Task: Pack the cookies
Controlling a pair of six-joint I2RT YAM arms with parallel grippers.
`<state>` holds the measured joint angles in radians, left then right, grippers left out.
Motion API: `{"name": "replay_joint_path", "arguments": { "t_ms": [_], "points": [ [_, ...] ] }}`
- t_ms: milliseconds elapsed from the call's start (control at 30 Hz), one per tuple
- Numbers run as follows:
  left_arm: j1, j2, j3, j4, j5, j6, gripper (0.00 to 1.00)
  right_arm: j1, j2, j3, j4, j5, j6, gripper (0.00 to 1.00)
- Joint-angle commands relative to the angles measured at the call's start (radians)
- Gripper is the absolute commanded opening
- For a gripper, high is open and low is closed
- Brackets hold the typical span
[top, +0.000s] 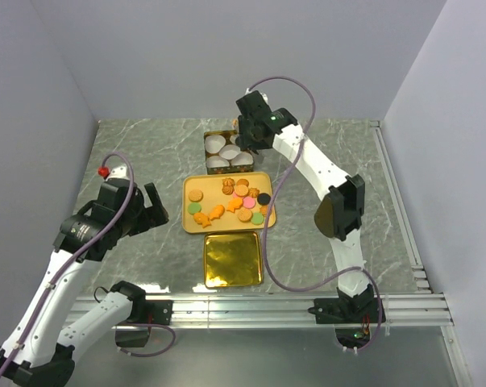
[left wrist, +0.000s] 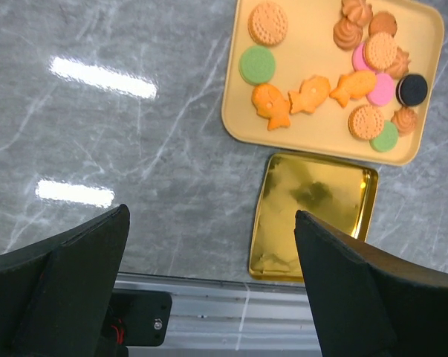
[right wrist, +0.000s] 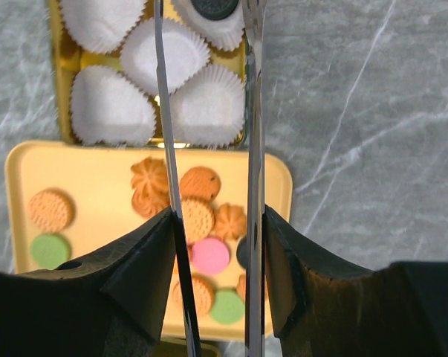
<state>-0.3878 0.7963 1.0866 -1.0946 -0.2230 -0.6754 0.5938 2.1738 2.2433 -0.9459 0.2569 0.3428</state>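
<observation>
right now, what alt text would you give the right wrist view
Two thin fingers, slightly apart, reach over a gold tin of white paper cups; a black cookie lies in the top cup between them. Lower in the frame, a yellow tray holds assorted cookies on a grey marble table.

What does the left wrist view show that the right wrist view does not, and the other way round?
Only the left wrist: three fish cookies and the metal rail at the table edge. Only the right wrist: the tin with white paper cups, a black cookie in one cup. Both: the shiny gold lid and the yellow tray with a pink cookie and green cookies.
</observation>
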Motion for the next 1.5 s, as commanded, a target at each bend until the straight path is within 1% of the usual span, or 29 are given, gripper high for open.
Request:
{"name": "replay_joint_path", "arguments": {
  "t_ms": [0,100,267,300,433,600,700,933,1200,1333,1467],
  "points": [
    [-0.003,-0.011,-0.019,0.042,0.051,-0.012,1.0,0.026,-0.141,-0.043,-0.02,0.028,0.016,0.54],
    [-0.003,-0.006,-0.033,0.059,0.054,0.0,0.99,0.049,-0.21,-0.094,-0.05,0.016,0.033,0.53],
    [-0.003,-0.002,-0.043,0.078,0.021,0.016,0.99,0.109,-0.328,-0.275,-0.073,-0.036,0.059,0.52],
    [-0.003,-0.002,-0.042,0.087,0.019,0.02,1.0,0.136,-0.36,-0.303,-0.076,-0.05,0.071,0.52],
    [-0.003,-0.002,-0.051,0.116,0.022,0.042,0.99,0.202,-0.42,-0.437,-0.093,-0.059,0.119,0.52],
    [-0.003,0.014,-0.059,0.137,-0.009,0.066,1.0,0.239,-0.468,-0.55,-0.099,-0.087,0.176,0.52],
    [-0.005,0.011,-0.089,0.17,0.013,0.073,0.99,0.248,-0.467,-0.574,-0.128,-0.085,0.185,0.51],
    [-0.005,0.015,-0.086,0.173,0.001,0.08,0.99,0.251,-0.439,-0.585,-0.174,-0.053,0.191,0.51],
    [-0.005,0.003,-0.085,0.171,-0.004,0.077,0.99,0.251,-0.356,-0.525,-0.229,0.036,0.179,0.54],
    [-0.005,0.006,-0.086,0.17,-0.01,0.076,1.0,0.25,-0.322,-0.493,-0.24,0.036,0.171,0.55],
    [-0.005,0.007,-0.086,0.173,-0.01,0.077,0.99,0.251,-0.301,-0.427,-0.251,0.035,0.157,0.56]
  ]
}}
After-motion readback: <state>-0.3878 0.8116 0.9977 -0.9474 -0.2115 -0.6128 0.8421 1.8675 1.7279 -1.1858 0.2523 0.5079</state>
